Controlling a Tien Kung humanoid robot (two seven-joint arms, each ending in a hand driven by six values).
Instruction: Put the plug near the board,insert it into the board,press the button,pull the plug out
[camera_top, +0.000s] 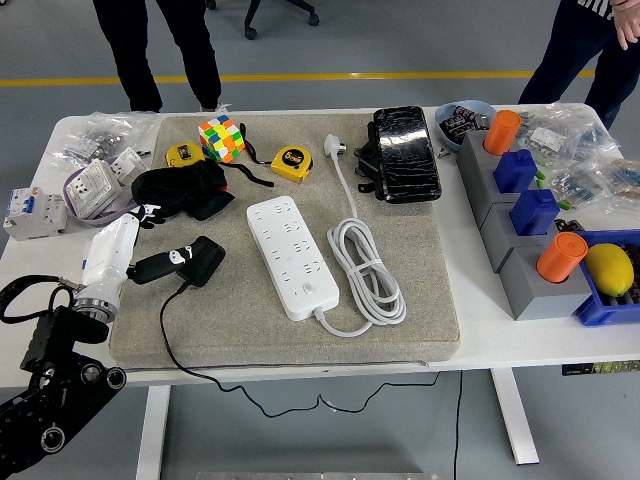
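1. I am judging that the first step is not yet begun: the black plug (193, 260) is lying on the grey mat (420, 320), just left of the white power strip (293, 257).
2. The left arm is sitting at the lower left corner, its robot hand (62, 375) partly open beside the plug (the right one is out of view).
3. Next I am planning a grasp on the plug; my left robot hand is crowding its left, while the mat in front is lying open.

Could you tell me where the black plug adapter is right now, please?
In the head view, the adapter lies on the grey mat's left side, left of the power strip and beside my white left robot hand.
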